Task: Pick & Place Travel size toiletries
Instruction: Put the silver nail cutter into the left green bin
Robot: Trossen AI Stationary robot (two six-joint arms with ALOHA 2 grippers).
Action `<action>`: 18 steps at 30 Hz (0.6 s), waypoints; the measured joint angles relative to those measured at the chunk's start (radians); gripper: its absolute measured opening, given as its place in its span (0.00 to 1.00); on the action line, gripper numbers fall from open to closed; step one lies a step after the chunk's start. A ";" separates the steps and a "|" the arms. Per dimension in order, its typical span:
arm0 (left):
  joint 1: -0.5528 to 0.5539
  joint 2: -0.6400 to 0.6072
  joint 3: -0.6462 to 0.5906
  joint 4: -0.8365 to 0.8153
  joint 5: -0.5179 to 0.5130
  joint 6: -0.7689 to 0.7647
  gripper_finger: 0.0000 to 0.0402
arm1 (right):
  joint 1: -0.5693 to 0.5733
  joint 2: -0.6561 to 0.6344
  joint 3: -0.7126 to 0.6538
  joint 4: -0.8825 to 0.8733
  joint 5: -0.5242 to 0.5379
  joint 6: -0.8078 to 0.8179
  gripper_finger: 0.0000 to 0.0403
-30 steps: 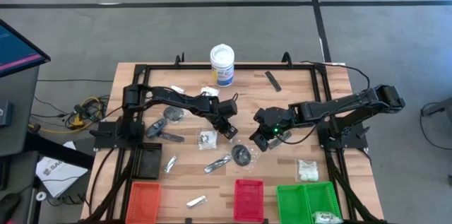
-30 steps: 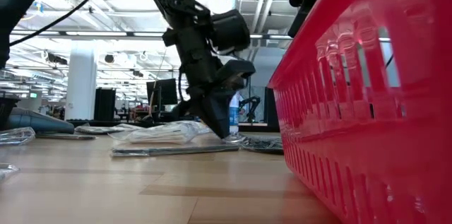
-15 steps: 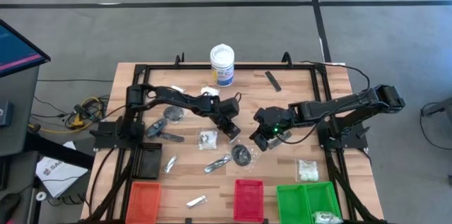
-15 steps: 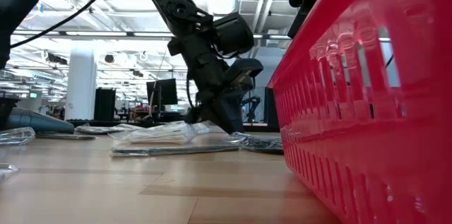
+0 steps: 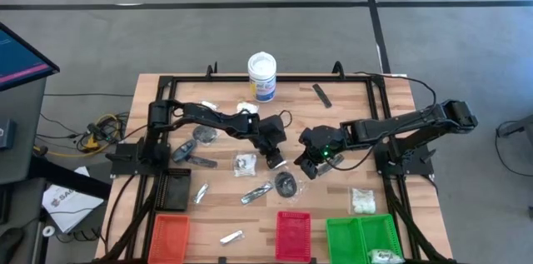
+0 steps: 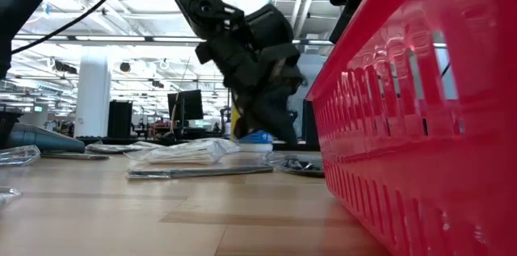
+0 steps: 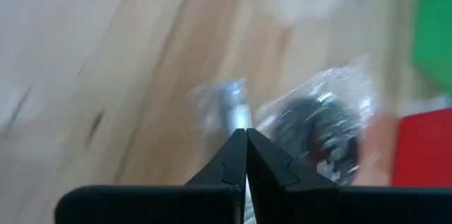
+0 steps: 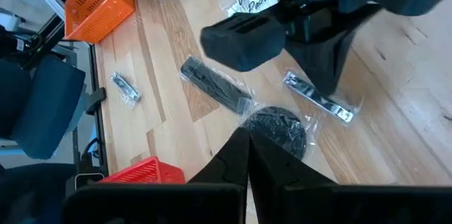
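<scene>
My left gripper (image 5: 274, 161) is shut and slants down over a silvery sachet (image 8: 318, 101) that lies flat on the wood. A dark disc in a clear packet (image 5: 286, 183) lies just nearer the table's front. Beside the disc lies a black stick in a clear wrapper (image 8: 215, 86). My right gripper (image 5: 308, 166) hangs shut above the table, right of the disc, holding nothing. More toiletries lie to the left: a clear packet with white contents (image 5: 244, 164), a black stick (image 5: 202, 161) and a dark disc (image 5: 203, 135). My left gripper's shut fingertips (image 8: 329, 83) come slanting down from the table's left to the silvery sachet's middle (image 7: 236, 107). I cannot tell whether they touch it or stand just above it. The sachet lies flat on the table.
A white tub with a blue label (image 5: 261, 76) stands at the far edge. An orange tray (image 5: 169, 236), a red tray (image 5: 292, 235) and a green tray (image 5: 364, 237) line the near edge. A white packet (image 5: 361, 200) lies by the green tray and a black stick (image 5: 321, 95) lies far right.
My left gripper has shifted a little toward the table's right edge, over the sachet beside the disc, and has rolled about its own line and tipped. It has stayed shut.
</scene>
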 joint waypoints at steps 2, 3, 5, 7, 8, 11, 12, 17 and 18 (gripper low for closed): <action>-0.007 -0.019 -0.001 -0.006 -0.004 0.006 0.00 | 0.000 0.000 0.000 -0.001 -0.003 -0.018 0.00; -0.013 -0.034 -0.001 -0.001 -0.007 0.017 0.00 | 0.000 0.000 0.000 0.000 -0.004 -0.027 0.00; -0.026 -0.065 0.000 0.004 -0.018 0.027 0.00 | 0.000 0.000 0.000 -0.001 -0.008 -0.044 0.00; -0.045 -0.089 -0.002 -0.003 -0.020 0.026 0.00 | 0.000 0.000 0.000 0.000 -0.010 -0.057 0.00; -0.056 -0.100 -0.004 -0.006 -0.022 0.026 0.00 | 0.000 0.000 0.000 0.001 -0.010 -0.068 0.00; -0.101 -0.127 -0.013 -0.018 -0.052 0.026 0.00 | 0.000 0.000 0.000 0.004 -0.010 -0.078 0.00; -0.117 -0.133 -0.018 -0.019 -0.062 0.024 0.00 | 0.000 0.000 0.000 0.003 -0.010 -0.078 0.00; -0.186 -0.138 -0.070 -0.027 -0.109 -0.021 0.00 | 0.000 0.000 0.000 0.004 -0.010 -0.079 0.00; -0.198 -0.138 -0.085 -0.024 -0.120 -0.030 0.00 | 0.000 0.000 0.000 0.005 -0.010 -0.079 0.00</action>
